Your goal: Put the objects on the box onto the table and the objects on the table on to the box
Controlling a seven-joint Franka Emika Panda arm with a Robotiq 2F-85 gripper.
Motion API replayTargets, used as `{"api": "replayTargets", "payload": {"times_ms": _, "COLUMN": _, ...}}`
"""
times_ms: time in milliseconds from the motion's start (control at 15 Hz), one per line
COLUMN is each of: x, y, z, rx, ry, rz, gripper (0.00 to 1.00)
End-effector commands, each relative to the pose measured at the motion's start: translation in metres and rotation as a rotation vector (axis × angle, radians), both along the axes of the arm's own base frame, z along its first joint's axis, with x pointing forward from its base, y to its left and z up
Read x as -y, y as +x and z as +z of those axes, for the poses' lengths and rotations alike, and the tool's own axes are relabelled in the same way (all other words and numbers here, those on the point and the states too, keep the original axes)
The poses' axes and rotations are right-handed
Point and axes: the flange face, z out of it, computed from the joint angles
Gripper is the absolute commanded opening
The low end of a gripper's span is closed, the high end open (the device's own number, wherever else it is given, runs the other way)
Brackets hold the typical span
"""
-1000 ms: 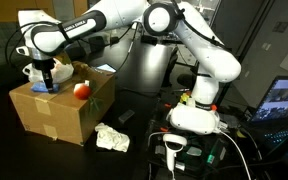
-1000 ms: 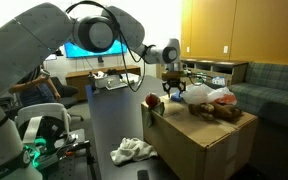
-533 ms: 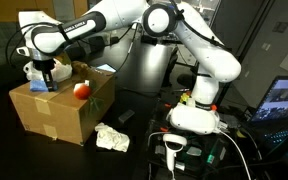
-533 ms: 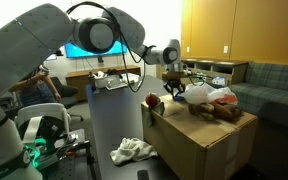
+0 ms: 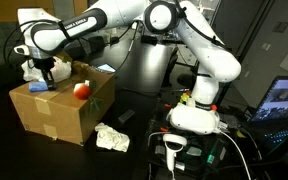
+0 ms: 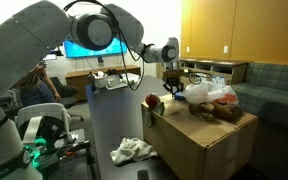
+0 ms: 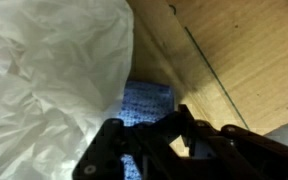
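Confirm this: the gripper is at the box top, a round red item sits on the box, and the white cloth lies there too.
Wrong on the cloth: an exterior view shows the white cloth on the table, beside the box. The gripper is at the box top and the round red item sits on the box.

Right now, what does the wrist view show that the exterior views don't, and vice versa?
Wrist only: the print on the blue packet, seen close up, with the gripper shut right over it.
Exterior only: a red round object on top of the box, a crumpled white cloth on the table, and the whole arm.
Shared: the box, the white plastic bag beside the gripper, and the blue packet itself.
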Motion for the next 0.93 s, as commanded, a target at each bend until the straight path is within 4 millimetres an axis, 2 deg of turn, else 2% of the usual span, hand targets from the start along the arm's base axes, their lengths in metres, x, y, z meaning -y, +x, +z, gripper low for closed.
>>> {"api": "replayTargets", "payload": {"times_ms": 0, "x": 0.003, "y": -0.01, "z": 0.022, "rx": 0.021, "ry": -0.006, "rz": 0.058, "gripper": 0.01}}
{"api": "replayTargets", "payload": {"times_ms": 67, "x": 0.002, "y": -0.01, "z": 0.029, "rx": 0.021, "ry": -0.004, "rz": 0.066, "gripper": 0.01}}
{"api": "replayTargets", "payload": {"times_ms": 133, "x": 0.002, "y": -0.009, "z": 0.032, "rx": 0.022, "ry": 0.001, "rz": 0.073, "gripper": 0.12}}
{"api": "replayTargets", "payload": {"times_ms": 200, "x": 0.002, "y": -0.007, "z": 0.034, "rx": 0.021, "ry": 0.004, "rz": 0.082, "gripper": 0.3}}
{"api": "replayTargets", "payload": {"times_ms": 667, "x": -0.003, "y": 0.01, "z": 0.039, "rx": 0.017, "ry": 0.047, "rz": 0.141, "gripper": 0.83}}
{"api": "replayTargets", "payload": {"times_ms": 867, "x": -0.014, "y": 0.014, "z": 0.041, "rx": 0.028, "ry": 0.056, "rz": 0.193, "gripper": 1.0}}
